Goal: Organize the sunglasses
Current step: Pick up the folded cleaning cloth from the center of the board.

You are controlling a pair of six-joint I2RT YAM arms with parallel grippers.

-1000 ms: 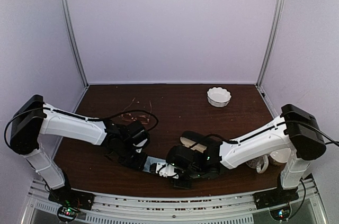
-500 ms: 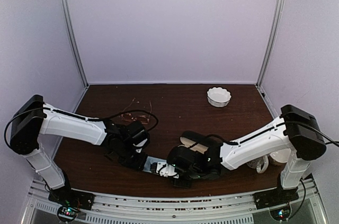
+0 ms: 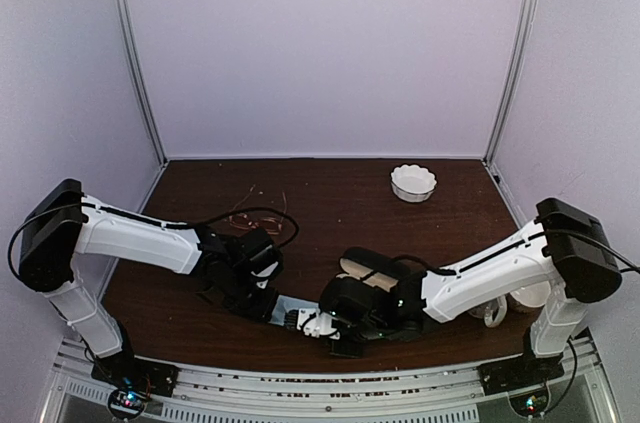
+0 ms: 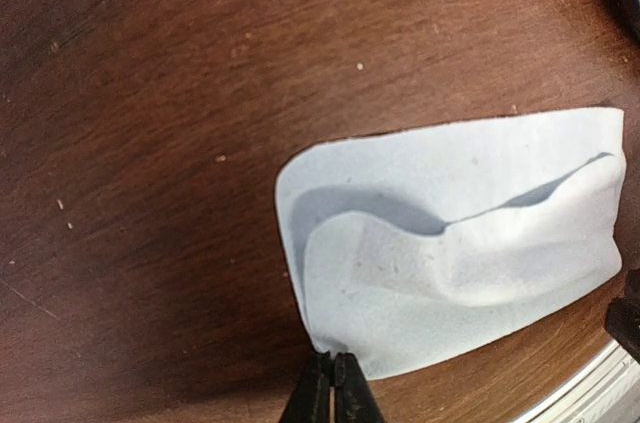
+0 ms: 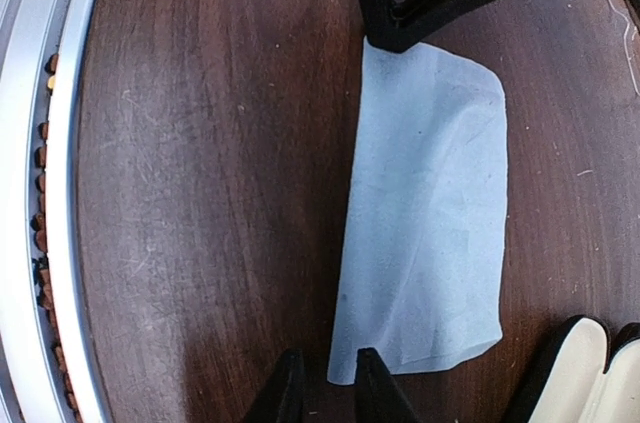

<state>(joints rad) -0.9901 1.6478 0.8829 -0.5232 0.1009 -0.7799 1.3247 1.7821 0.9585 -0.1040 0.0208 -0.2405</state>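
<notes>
the copper sunglasses (image 3: 243,211) lie beyond the left gripper (image 4: 331,385), pinched tight on the cloth (image 4: 450,253); the right gripper (image 5: 326,383), farther off, straddles its other end, jaws slightly apart.

You are looking at the reddish-copper sunglasses (image 3: 250,205) lying on the tabletop (image 3: 340,183), in its left half and toward the middle of its depth, well apart from the near edge. Their thin wire frame is showing only as faint coppery lines against the dark wood. The lenses and the fold of the temples are reading too small to tell.
</notes>
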